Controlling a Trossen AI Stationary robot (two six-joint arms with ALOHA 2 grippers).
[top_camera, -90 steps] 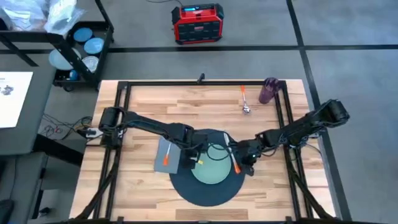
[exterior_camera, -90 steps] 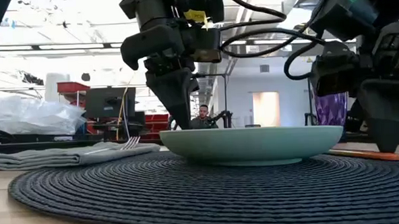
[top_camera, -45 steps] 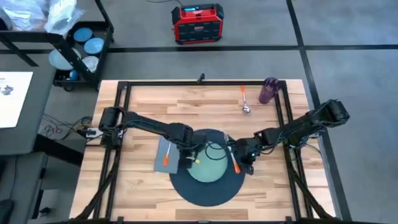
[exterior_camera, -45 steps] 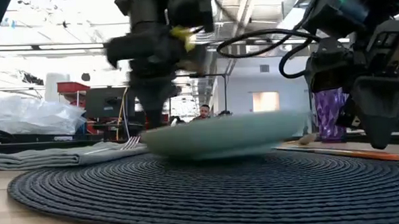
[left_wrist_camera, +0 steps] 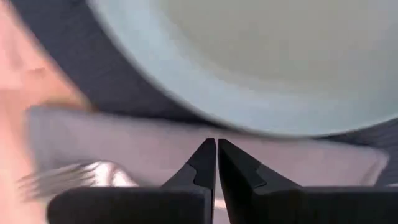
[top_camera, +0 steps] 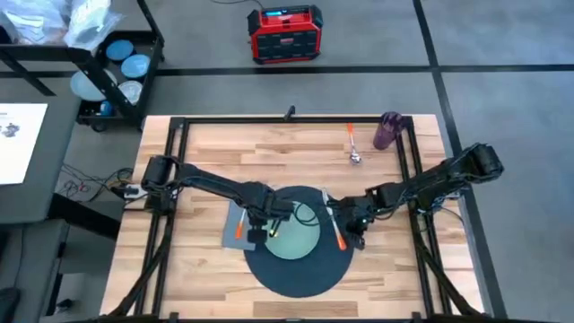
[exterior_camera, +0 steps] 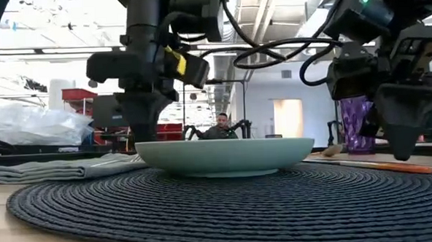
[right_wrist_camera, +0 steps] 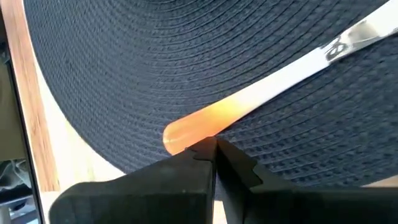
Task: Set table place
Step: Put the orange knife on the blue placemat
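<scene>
A pale green plate [top_camera: 298, 238] sits on the dark round mat [top_camera: 300, 274]. To the mat's left lies the grey napkin [top_camera: 231, 218], with the orange-handled fork [top_camera: 239, 230] on it. My left gripper [top_camera: 263, 231] is shut, fingers pointing down at the plate's left rim, over the napkin's edge. The orange-handled knife [top_camera: 338, 235] lies on the mat right of the plate. My right gripper [top_camera: 352, 238] is shut at the knife's handle end. The spoon [top_camera: 354, 148] and the purple cup [top_camera: 387, 132] are at the table's far right. My left gripper has its shut fingertips [left_wrist_camera: 208, 155] down beside the plate's rim [left_wrist_camera: 205, 121], on the napkin side; I cannot tell whether they touch it. My right gripper has its shut fingertips [right_wrist_camera: 205, 152] at the free end of the knife's orange handle [right_wrist_camera: 186, 137], pointing down; whether they touch it cannot be told.
Black frame rails [top_camera: 408, 170] run along the table's sides and far edge. A black cart with blue plates [top_camera: 117, 67] stands off the table's far left, and a red box [top_camera: 284, 34] sits on the floor beyond. A person [exterior_camera: 221, 124] shows in the room behind.
My left gripper has moved toward the table's left edge. The plate has slid the same way across the mat, tipping briefly, and now sits level again, closer to the napkin. My right gripper has edged a little toward the plate.
</scene>
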